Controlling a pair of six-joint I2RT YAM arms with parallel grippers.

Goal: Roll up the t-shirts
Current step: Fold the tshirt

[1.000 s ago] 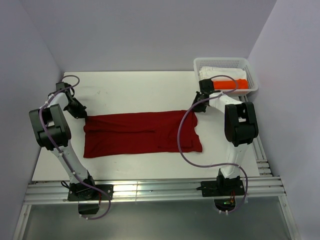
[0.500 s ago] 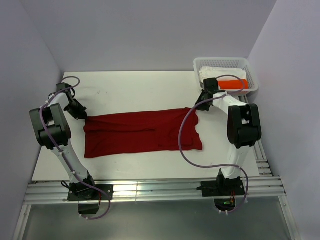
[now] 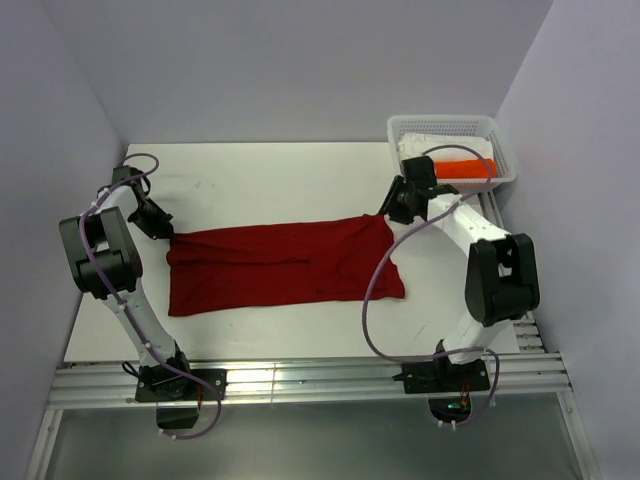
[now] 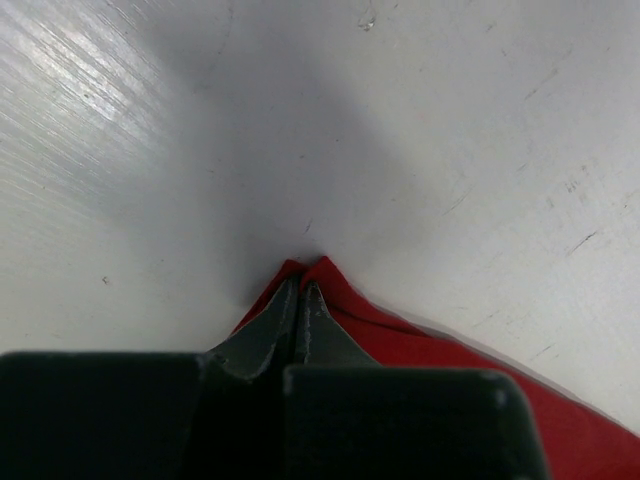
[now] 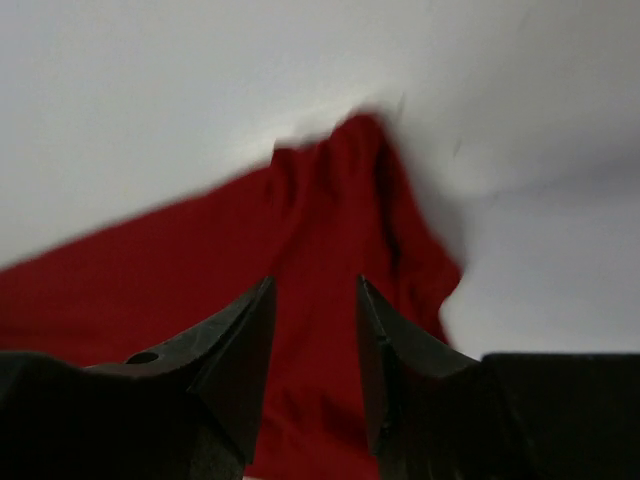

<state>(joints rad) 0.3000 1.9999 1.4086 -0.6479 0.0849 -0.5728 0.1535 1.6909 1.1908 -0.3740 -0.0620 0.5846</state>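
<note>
A dark red t-shirt [image 3: 280, 266] lies folded into a long flat band across the white table [image 3: 270, 175]. My left gripper [image 3: 163, 231] is shut on the band's far left corner [image 4: 318, 272], which peaks up between its fingertips. My right gripper [image 3: 388, 208] hovers over the far right corner [image 5: 345, 165] of the cloth. Its jaws stand apart with nothing between them, and the red fabric lies below them.
A white mesh basket [image 3: 420, 128] stands at the back right, holding a bright orange roll [image 3: 468, 167] and white cloth. The right arm's cable [image 3: 372, 290] loops over the shirt's right end. Grey walls close in on both sides.
My right gripper has opened and let go of the shirt's far right corner, and the right arm has swung outward. The left gripper has kept still.
</note>
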